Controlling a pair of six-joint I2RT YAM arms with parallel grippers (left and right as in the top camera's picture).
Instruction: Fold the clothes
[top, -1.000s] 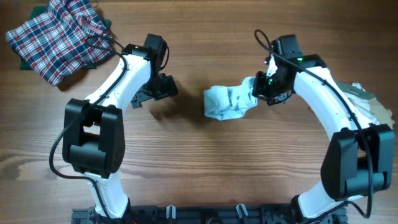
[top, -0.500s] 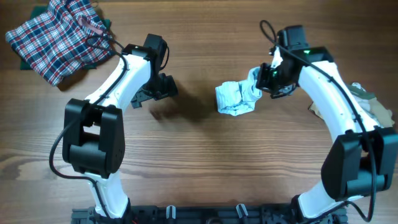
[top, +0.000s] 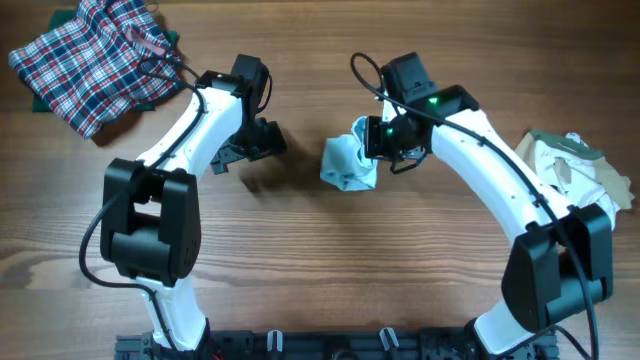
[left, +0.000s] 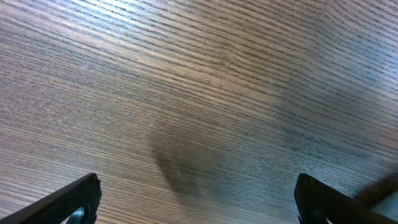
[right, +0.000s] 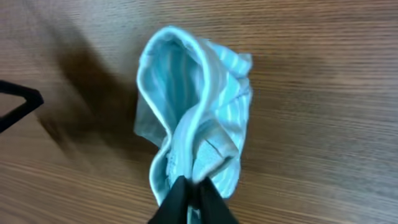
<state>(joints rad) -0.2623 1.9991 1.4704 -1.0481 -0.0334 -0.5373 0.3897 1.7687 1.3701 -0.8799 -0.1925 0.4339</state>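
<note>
Wood table (top: 300, 270) | plaid garment (top: 90, 60) far-left | beige-white pile (top: 568, 155) right (crumpled)

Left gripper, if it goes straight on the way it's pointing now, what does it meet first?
Most likely the bare wooden table: the left gripper is open and its wrist view shows only wood grain ahead. Depth is unclear, but nothing else sits in that line.

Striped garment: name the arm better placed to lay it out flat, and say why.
Probably right. The right gripper pinches the bunched striped garment by one edge. The left gripper hangs open over the table, apart from the cloth.
</note>
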